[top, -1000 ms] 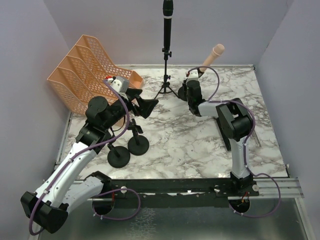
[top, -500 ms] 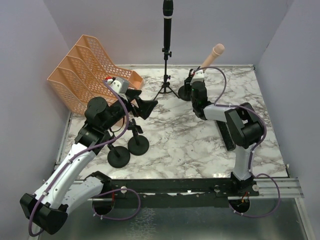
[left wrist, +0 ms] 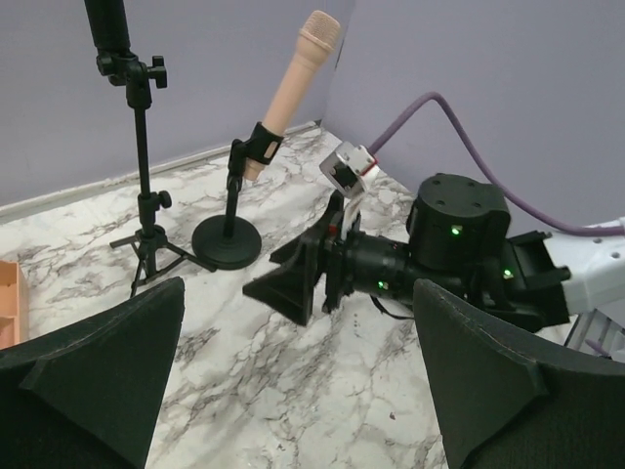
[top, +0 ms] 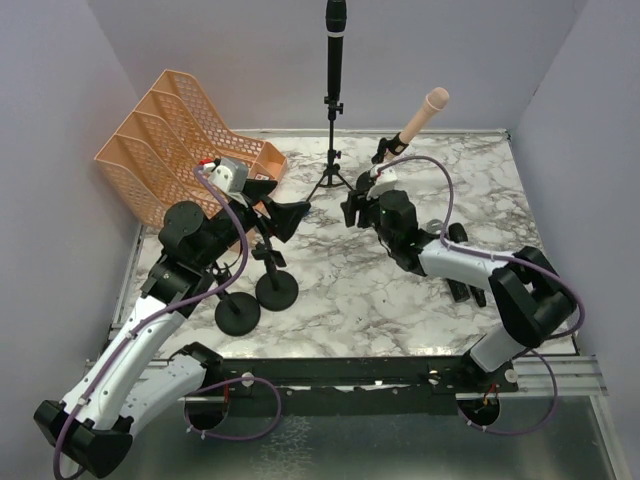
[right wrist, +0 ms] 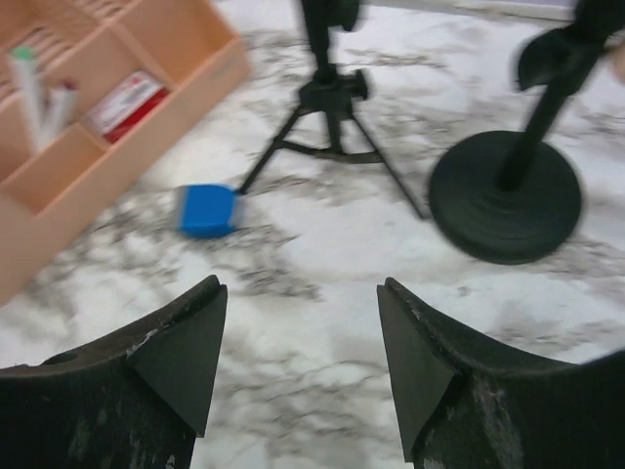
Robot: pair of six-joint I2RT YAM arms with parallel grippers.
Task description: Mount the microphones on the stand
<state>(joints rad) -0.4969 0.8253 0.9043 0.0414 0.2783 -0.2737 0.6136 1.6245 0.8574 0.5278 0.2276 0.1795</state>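
A black microphone stands clipped upright in a tripod stand at the back; it also shows in the left wrist view. The pale pink microphone sits tilted in the clip of a round-base stand. Two bare round-base stands are beside my left arm. My left gripper is open and empty above the marble. My right gripper is open and empty, just in front of the tripod. The other black microphones are not clearly visible.
An orange file tray stands at the back left with small items in it. A blue block lies by the tripod legs. A dark slim shape lies under my right forearm. Grey walls surround the marble table.
My right gripper has pulled away from the pink microphone's stand, moving left and toward the front, and has opened wider. My left gripper shifted slightly.
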